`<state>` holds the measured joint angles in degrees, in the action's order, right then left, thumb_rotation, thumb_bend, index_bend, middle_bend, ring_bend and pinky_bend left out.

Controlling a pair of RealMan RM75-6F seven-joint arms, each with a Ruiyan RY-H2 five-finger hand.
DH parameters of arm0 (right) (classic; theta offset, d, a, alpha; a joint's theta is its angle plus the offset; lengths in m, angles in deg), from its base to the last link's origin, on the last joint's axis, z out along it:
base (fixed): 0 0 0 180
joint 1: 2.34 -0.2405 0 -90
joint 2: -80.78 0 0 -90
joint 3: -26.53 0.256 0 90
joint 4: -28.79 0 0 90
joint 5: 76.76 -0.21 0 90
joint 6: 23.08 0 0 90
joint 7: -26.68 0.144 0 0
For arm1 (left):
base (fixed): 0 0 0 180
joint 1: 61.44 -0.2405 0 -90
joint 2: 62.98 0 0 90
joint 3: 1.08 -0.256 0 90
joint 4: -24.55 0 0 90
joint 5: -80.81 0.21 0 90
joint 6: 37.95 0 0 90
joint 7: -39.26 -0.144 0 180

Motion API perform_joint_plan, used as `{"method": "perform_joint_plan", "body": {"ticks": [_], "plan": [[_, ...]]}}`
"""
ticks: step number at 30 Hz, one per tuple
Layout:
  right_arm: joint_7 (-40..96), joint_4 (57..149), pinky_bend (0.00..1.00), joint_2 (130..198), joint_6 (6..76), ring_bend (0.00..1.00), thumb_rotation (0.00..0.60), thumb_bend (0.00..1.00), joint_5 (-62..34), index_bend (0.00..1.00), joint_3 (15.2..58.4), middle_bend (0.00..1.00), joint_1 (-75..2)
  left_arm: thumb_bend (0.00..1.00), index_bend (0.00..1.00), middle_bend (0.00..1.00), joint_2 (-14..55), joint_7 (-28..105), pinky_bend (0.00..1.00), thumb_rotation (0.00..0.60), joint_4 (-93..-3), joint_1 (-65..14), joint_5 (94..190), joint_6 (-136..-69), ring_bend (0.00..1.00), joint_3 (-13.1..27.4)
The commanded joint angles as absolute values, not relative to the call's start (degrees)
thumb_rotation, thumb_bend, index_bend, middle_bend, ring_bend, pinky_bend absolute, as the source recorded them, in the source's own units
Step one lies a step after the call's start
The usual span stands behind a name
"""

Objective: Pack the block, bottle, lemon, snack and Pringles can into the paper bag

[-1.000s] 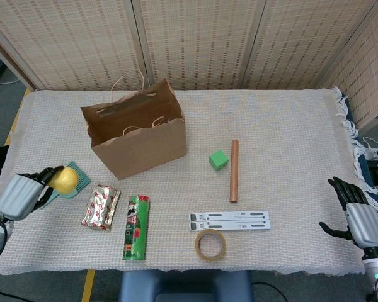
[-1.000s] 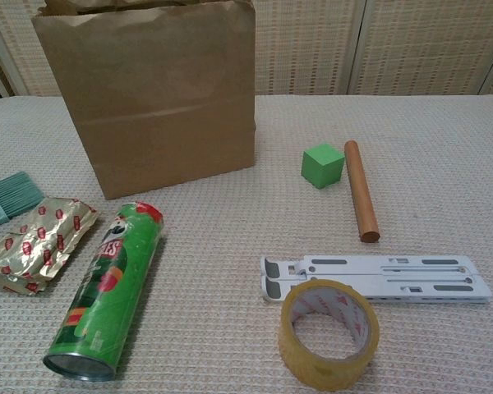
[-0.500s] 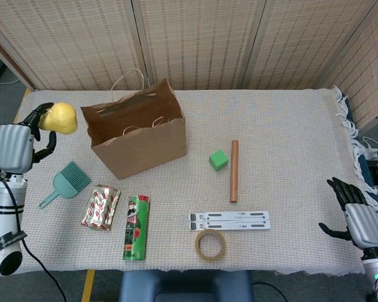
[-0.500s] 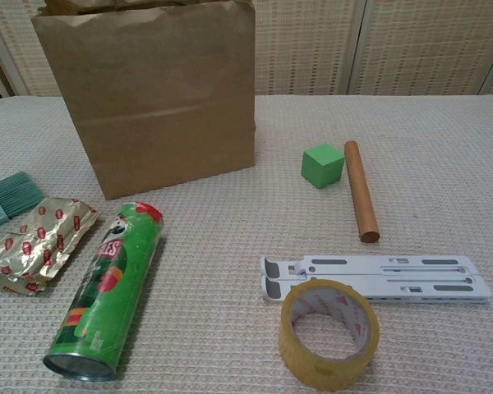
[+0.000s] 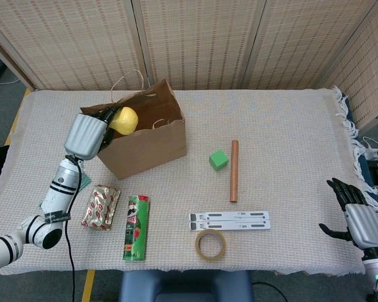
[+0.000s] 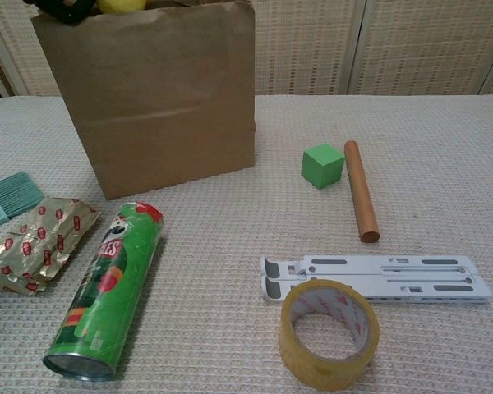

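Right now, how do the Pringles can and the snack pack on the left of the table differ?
The Pringles can is a green cylinder, rigid and smooth; the snack is a flat, crinkled gold foil pack with red marks. The can is longer and reaches nearer the table's front edge. Both lie unpacked in front of the paper bag, side by side.

Matt brown paper bag (image 6: 160,98); glossy crinkled foil snack (image 6: 37,242); smooth wooden dowel (image 6: 361,190); woven cloth tablecloth (image 6: 427,164) noted.

left hand (image 5: 88,135) | carried lemon (image 5: 125,119) from near-left table edge, up and right | now holds it over paper bag (image 5: 138,135) mouth's left side
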<state>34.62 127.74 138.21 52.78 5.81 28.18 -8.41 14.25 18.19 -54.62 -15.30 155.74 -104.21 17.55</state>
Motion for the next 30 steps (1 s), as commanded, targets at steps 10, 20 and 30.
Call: {"method": "perform_joint_plan", "body": {"ticks": [10, 20, 30], "plan": [[34.5, 127.8, 0.05, 138.1, 52.7, 0.00, 0.600, 0.09, 5.8, 0.00, 28.1, 0.00, -8.4, 0.41, 0.02, 0.00, 14.8, 16.8, 0.15, 0.600, -55.6, -15.2, 152.8, -105.2, 0.00, 17.9], [34.4, 127.7, 0.05, 138.3, 53.1, 0.00, 0.600, 0.09, 5.7, 0.00, 28.2, 0.00, -8.3, 0.47, 0.11, 0.03, 9.0, 25.1, 0.27, 0.600, -61.7, -21.5, 158.0, -112.7, 0.06, 15.8], [34.5, 127.8, 0.05, 138.4, 53.0, 0.00, 0.600, 0.09, 5.7, 0.00, 28.2, 0.00, -8.3, 0.50, 0.43, 0.41, -0.3, 36.2, 0.59, 0.600, -67.5, -37.0, 166.8, -128.0, 0.43, 7.5]]}}
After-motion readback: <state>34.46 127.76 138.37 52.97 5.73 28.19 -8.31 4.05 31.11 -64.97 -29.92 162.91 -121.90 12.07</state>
